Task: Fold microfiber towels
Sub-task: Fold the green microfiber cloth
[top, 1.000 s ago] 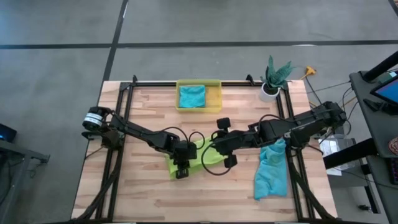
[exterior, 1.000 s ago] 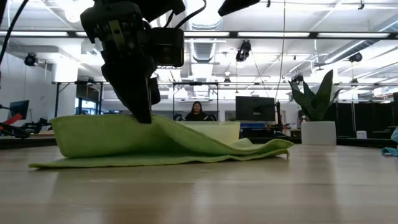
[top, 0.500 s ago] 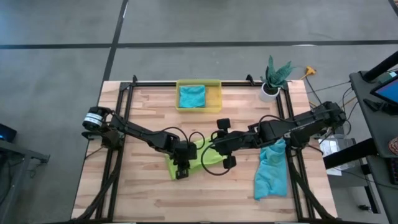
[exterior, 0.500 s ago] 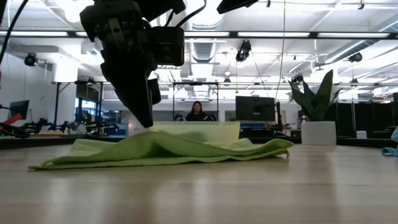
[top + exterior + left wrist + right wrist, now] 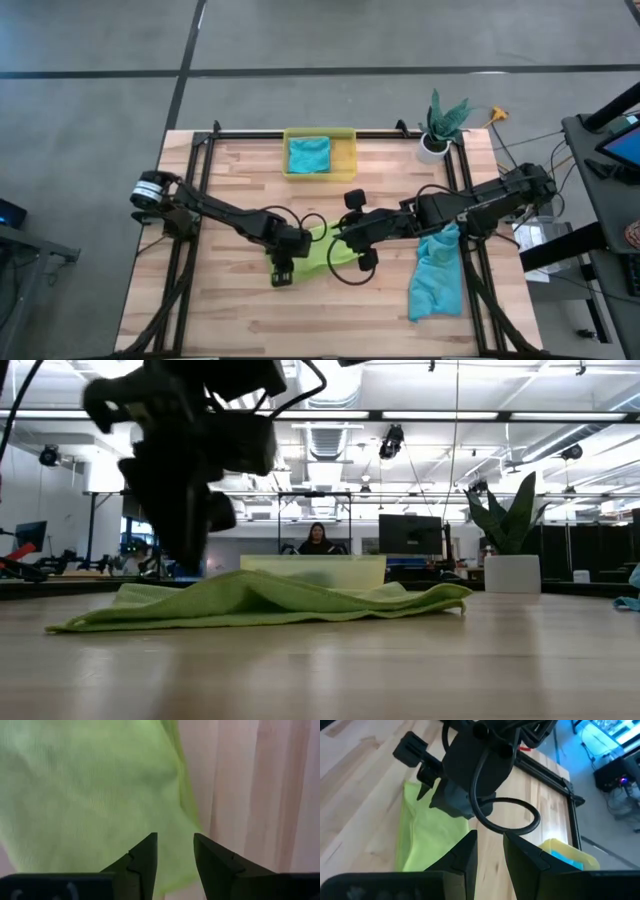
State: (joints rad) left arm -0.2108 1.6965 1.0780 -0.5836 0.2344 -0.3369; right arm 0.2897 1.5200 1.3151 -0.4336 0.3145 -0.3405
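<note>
Since a second ago my left pincer (image 5: 279, 277) has let go of the lime green towel (image 5: 318, 250) and drawn back toward the left arm's side; the raised fold seen in the earlier low view has dropped, and the cloth now lies low and rumpled on the tabletop (image 5: 230, 190). Left wrist view shows both fingers (image 5: 141, 861) parted with nothing between them, green cloth just beyond the tips. In the low view the left pincer (image 5: 185, 510) hangs above the towel's (image 5: 270, 600) left end, not touching it. My right pincer (image 5: 340, 238) hovers high above the towel's right part, unchanged; its fingers (image 5: 465, 857) stand slightly apart, and they pinch no cloth. One teal towel (image 5: 309, 154) lies in the yellow bin (image 5: 319, 132) at the far edge; another teal towel (image 5: 437, 275) is draped at the right side, under the right arm.
</note>
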